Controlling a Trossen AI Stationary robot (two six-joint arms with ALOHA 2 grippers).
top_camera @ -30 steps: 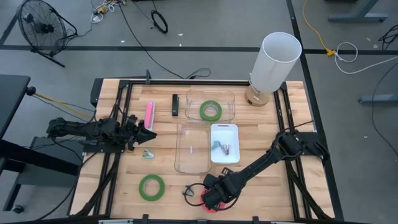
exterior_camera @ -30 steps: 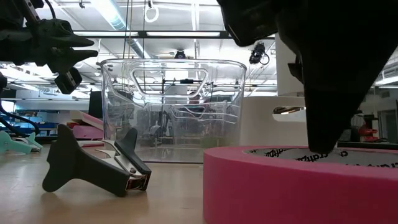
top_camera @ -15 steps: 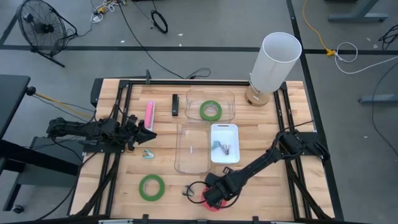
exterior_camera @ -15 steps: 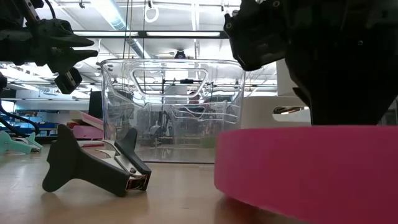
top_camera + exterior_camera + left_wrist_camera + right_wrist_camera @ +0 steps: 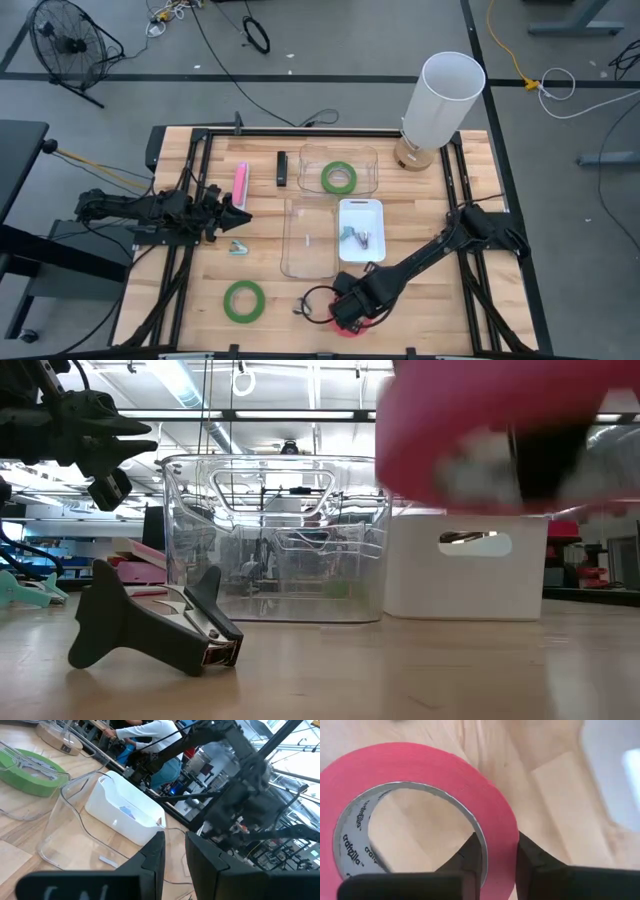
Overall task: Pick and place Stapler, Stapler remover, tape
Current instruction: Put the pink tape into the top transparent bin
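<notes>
My right gripper (image 5: 349,311) is shut on the red-pink tape ring (image 5: 345,326) near the table's front edge; the ring shows lifted and blurred in the low view (image 5: 490,420). One green tape ring (image 5: 243,300) lies flat on the table at the front left. Another green tape ring (image 5: 339,177) lies in a clear container (image 5: 368,160) at the back. A black staple remover (image 5: 150,628) lies on the table left of my right gripper. A pink stapler (image 5: 240,183) lies at the back left. My left gripper (image 5: 238,212) hangs over the left side, narrowly open and empty. My right gripper pinches the ring's wall (image 5: 496,837) between its two fingers, one finger (image 5: 471,856) inside the hollow and the other (image 5: 531,862) outside. The ring is lifted clear of the table.
A tall clear bin (image 5: 310,237) and a white bin (image 5: 361,207) holding small items stand mid-table. A white cylinder (image 5: 440,100) stands at the back right. A black bar (image 5: 282,168) and a small teal thing (image 5: 238,247) lie on the left half.
My right gripper has gone up, taking the red-pink tape ring off the table; the ring lay flat on the wood a second ago and now hangs clear above it. The gripper has also shifted a little toward the table's right edge.
</notes>
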